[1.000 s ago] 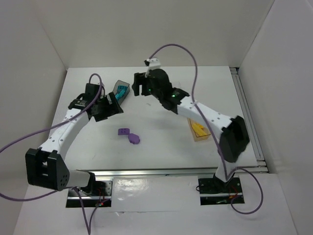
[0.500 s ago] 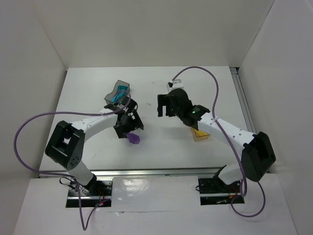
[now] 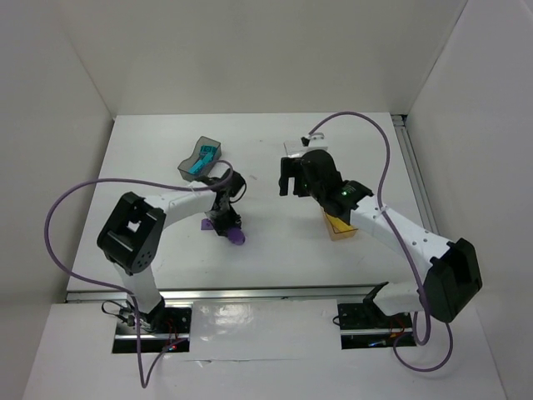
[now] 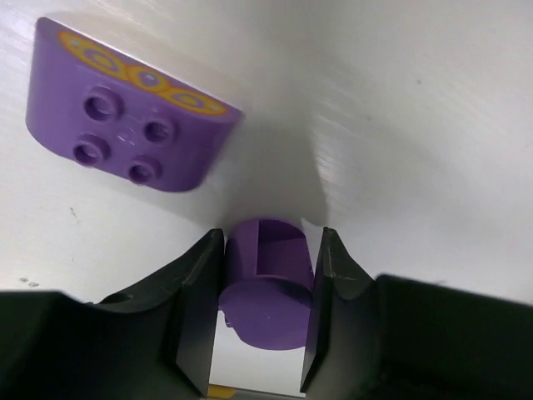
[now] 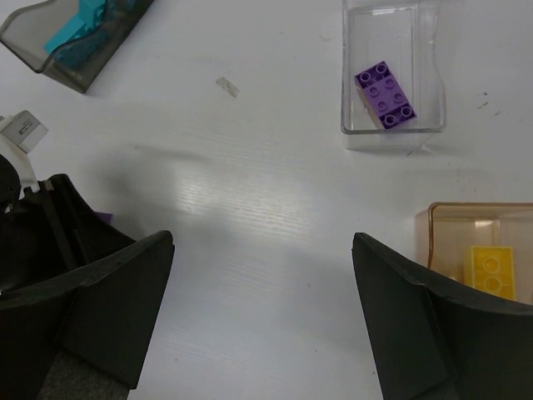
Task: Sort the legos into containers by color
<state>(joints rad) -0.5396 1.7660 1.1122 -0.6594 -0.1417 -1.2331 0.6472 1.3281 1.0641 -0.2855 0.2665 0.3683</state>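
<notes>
Left gripper (image 4: 271, 250) is pinching a purple lego (image 4: 268, 292), with both fingers (image 4: 198, 317) pressed against its sides. It sits lower centre in the left wrist view, down at the table (image 4: 400, 125); can't tell if it's lifted off.

A second piece, the half-round purple lego (image 4: 125, 125), is upper left in that frame. Four studs face the camera and one side face has orange-yellow rings. It's near the pinched one but apart, and the fingers don't touch it. In the top view both lie centre-left, under the left gripper.

Right gripper (image 5: 260, 250) is spread wide with nothing between the jaws, above bare table just right of centre in the top view.

Containers, right wrist view:
- Dark grey tub (image 5: 92, 67), upper left: teal legos (image 5: 79, 29) inside, count unclear.
- Clear tub (image 5: 391, 137), upper right: one eight-stud purple brick (image 5: 385, 94).
- Amber tub (image 5: 445, 221), lower right edge, partly cut off: one yellow brick (image 5: 491, 271).

The clear and amber tubs are near each other. The grey tub is well apart from both.
</notes>
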